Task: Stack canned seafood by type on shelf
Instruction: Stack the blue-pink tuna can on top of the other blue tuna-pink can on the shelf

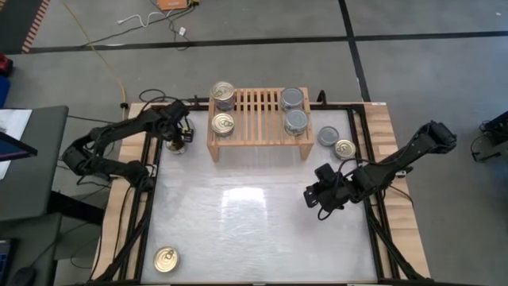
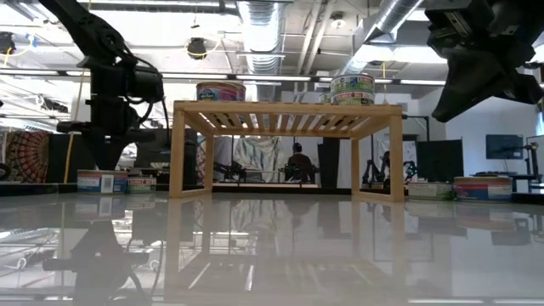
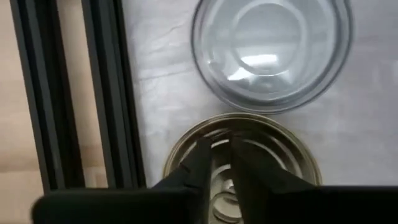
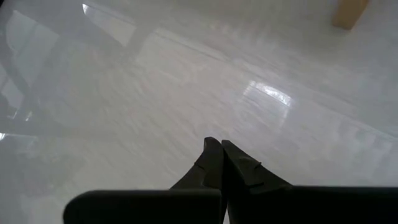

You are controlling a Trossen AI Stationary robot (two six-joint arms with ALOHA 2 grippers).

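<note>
The left gripper [image 3: 217, 163] is seen with its fingers nearly together, over the top of a gold tin [image 3: 244, 163] left of the shelf [image 1: 259, 119] — whether the pull-ring is pinched cannot be told; a silver tin [image 3: 271, 51] sits just beside it. The right gripper [image 4: 217, 155] is shut on nothing above bare table [image 1: 254, 222]. Tins are set in four spots on the shelf — gold ones [image 1: 223, 109] left, silver ones [image 1: 294, 110] right; two more [image 1: 336, 143] lie beside its right leg; one gold tin [image 1: 166, 259] lies at the near left corner.

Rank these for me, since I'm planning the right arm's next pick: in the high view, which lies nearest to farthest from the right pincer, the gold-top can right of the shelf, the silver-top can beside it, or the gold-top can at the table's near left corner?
From the right pincer:
1. Gold-top can, right of the shelf.
2. Silver-top can, just beyond it, toward the shelf.
3. Corner gold-top can, far across the table.
</note>
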